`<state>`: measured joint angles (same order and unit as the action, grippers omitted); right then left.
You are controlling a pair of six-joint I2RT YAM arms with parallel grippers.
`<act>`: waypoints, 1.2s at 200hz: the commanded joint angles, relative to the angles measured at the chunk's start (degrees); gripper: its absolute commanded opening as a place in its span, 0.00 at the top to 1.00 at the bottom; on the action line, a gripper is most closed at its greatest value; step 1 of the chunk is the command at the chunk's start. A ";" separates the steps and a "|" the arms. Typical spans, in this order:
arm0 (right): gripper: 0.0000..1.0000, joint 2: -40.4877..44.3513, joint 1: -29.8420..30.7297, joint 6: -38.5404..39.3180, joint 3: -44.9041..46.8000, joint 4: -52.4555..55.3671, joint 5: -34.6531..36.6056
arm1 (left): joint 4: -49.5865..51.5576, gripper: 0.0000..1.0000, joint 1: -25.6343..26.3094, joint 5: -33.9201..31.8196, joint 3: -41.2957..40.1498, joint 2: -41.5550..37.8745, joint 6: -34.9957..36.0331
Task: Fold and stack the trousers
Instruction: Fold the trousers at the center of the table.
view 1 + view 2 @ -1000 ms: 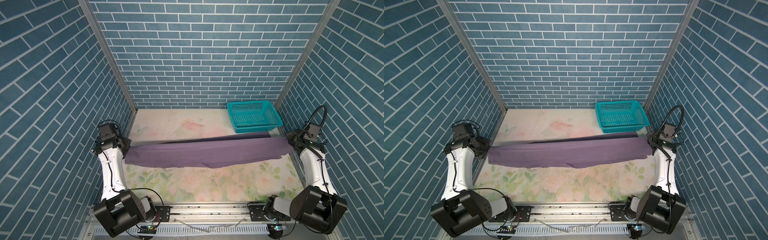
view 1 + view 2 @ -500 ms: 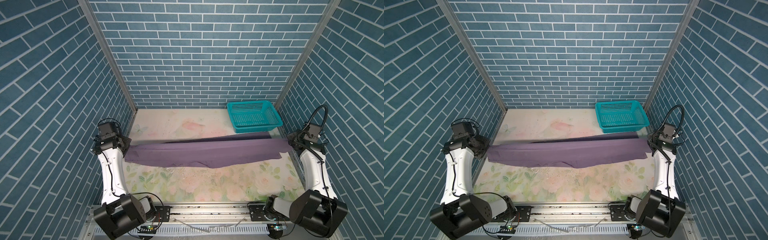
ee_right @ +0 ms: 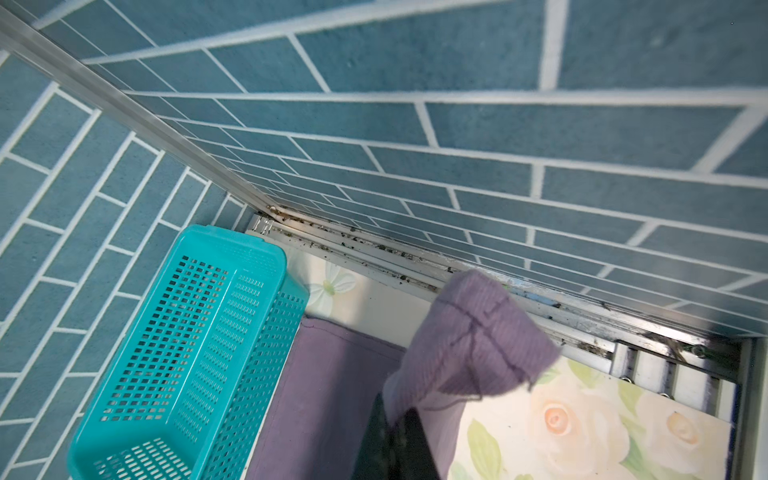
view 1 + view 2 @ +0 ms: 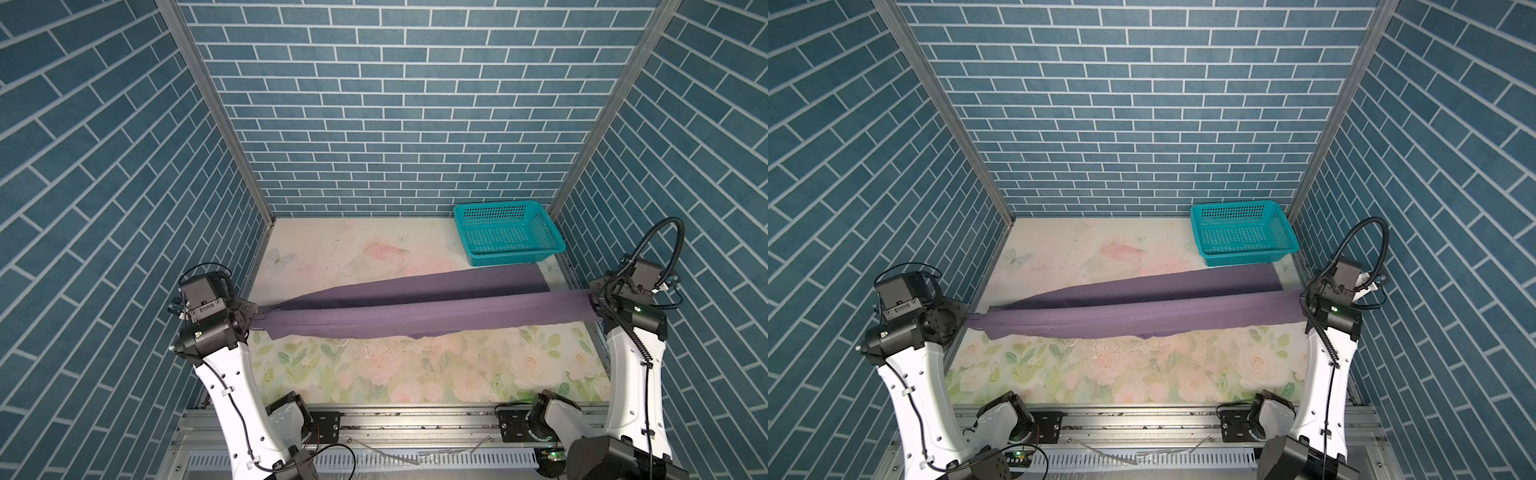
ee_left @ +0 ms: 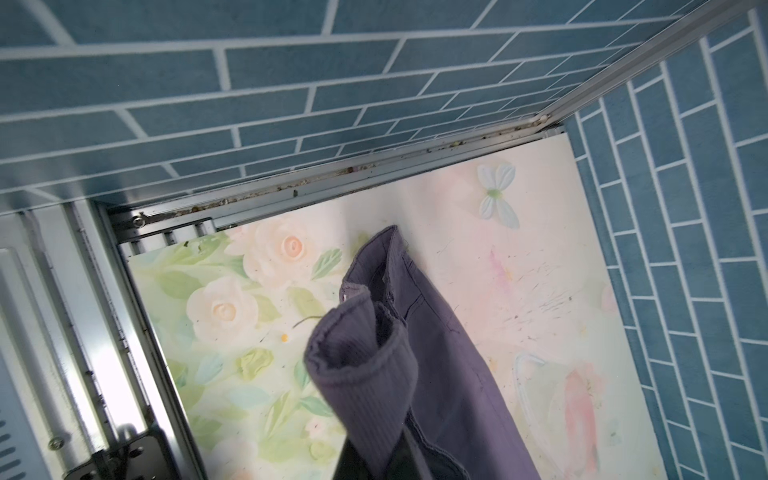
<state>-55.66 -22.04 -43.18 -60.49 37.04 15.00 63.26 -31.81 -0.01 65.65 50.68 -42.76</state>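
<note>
Now, mid-fold, we hold the soft muted-purple cloth trousers [image 4: 415, 318] taut over the floral table [image 4: 415, 374], left hand [image 4: 254, 316] clamped on the waist, right hand [image 4: 595, 300] likewise on a hem; next, probably, lay leg squarely over leg.

Even bright light, sharp, edge distortion.

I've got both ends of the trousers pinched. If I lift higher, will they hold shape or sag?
Probably floppy: stretched between the left gripper and right gripper, the trousers droop along their near edge. Likely light, since small pinches at the ends carry them. The far leg lies on the table and may trail.
</note>
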 commanded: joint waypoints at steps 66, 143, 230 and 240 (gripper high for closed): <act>1.00 -12.67 -1.25 0.05 -0.58 -11.44 -0.39 | -13.13 1.00 -0.48 -3.22 -3.15 11.39 -2.06; 1.00 -26.57 2.92 -0.24 -5.06 -19.82 -2.40 | -20.37 1.00 6.38 -8.30 -1.27 22.98 -4.24; 1.00 -38.18 7.15 0.10 -8.26 -24.29 -1.30 | -24.72 1.00 8.25 -11.33 -2.03 31.24 -5.00; 1.00 -39.74 7.52 0.02 -9.21 -24.53 -1.20 | -25.30 1.00 8.37 -11.50 -1.77 32.48 -5.05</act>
<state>-92.64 -14.06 -43.20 -64.93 17.78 7.46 43.05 -22.83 -4.10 62.43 80.95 -47.62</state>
